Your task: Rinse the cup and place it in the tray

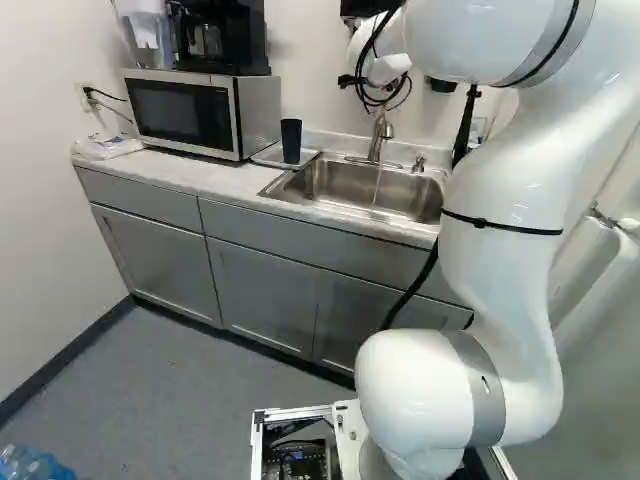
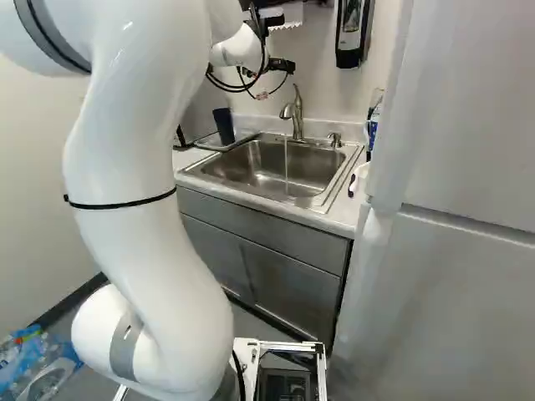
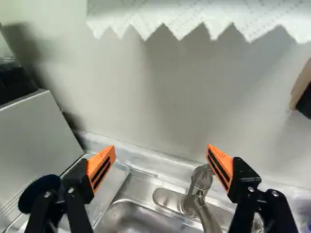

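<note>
Cup [image 1: 291, 141] upright on the tray [image 1: 267, 157] beside the sink [image 1: 340, 178]

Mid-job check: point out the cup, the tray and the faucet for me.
Cup [image 1: 291, 141]: left base view, middle of its dark side.
Tray [image 3: 114, 181]: wrist view, bare part of its bottom, between the hand [image 3: 162, 149] and the sink's edge.
Faucet [image 2: 298, 122]: right base view, upright body behind the sink.

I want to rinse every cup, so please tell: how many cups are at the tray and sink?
1: the dark cup, standing on the tray beside the sink. The sink's near wall may hide another.
</note>
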Robot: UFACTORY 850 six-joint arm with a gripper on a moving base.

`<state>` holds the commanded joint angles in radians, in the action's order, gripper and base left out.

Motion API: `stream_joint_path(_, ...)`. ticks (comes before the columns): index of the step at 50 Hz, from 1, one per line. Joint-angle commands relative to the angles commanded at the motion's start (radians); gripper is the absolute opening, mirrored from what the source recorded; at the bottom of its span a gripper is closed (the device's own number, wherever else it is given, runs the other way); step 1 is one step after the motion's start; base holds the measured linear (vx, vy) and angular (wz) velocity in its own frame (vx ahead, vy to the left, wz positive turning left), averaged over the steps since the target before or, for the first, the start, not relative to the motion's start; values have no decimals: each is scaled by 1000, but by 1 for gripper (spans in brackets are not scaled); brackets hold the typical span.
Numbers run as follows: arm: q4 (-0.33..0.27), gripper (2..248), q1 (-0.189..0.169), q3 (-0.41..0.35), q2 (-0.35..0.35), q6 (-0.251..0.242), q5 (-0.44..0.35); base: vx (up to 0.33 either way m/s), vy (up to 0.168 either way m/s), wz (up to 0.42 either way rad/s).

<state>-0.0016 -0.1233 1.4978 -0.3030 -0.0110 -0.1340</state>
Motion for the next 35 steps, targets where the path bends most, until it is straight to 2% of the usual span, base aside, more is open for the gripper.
stream_joint_path(10, 0, 247, -14, 13, -12, 0, 20, 0, 0, 0)
stream_joint_path(35, 0, 247, -12, 52, -45, 0, 84, 0, 0, 0)
